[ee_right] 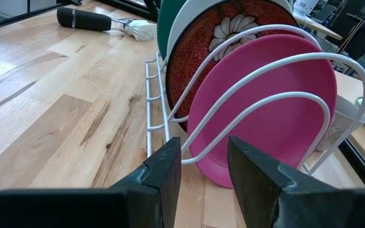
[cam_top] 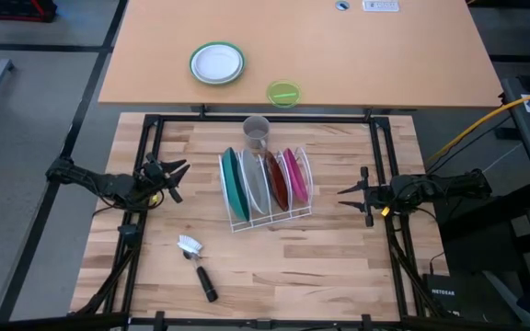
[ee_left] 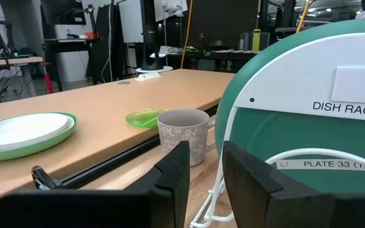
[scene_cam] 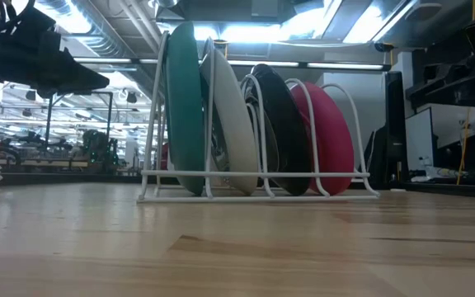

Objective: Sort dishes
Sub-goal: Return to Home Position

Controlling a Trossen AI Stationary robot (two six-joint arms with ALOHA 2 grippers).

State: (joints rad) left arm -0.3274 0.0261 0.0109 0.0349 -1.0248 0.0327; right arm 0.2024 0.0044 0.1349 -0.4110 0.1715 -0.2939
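Standing upright in the wire dish rack (cam_top: 247, 223) at the middle of the wooden bench (cam_top: 320, 276), the four plates fill the high view's centre. From the 9 o'clock side to the 3 o'clock side they are the teal plate (cam_top: 235, 182), the white plate (cam_top: 256, 182), the red plate (cam_top: 277, 180) and the pink plate (cam_top: 293, 175). A patterned mug (cam_top: 256, 131) sits just beside the rack at 12 o'clock, and a dish brush (cam_top: 196, 262) lies at 7 o'clock. The left pincer (cam_top: 180, 181) hangs at 9 o'clock from the rack. The right pincer (cam_top: 352, 193) is at 3 o'clock. Both are apart from the rack and point towards it. On the tan bench beyond, at 11 to 12 o'clock, rest a small green-rimmed plate (cam_top: 217, 63) and a lime dish (cam_top: 283, 93).

Seen from bench height, the teal plate (scene_cam: 185, 107), white plate (scene_cam: 229, 124), red plate (scene_cam: 283, 132) and pink plate (scene_cam: 328, 136) each lean in their own slot.

From the left wrist, the left pincer (ee_left: 206, 152) shows a narrow gap between its fingers and holds nothing. The teal plate (ee_left: 284, 139), mug (ee_left: 184, 133), lime dish (ee_left: 141, 118) and small plate (ee_left: 24, 130) lie ahead.

From the right wrist, the right pincer (ee_right: 204, 145) is likewise narrowly parted and empty, facing the pink plate (ee_right: 265, 95) with the red plate (ee_right: 201, 57) behind it and the brush (ee_right: 106, 22) farther off.
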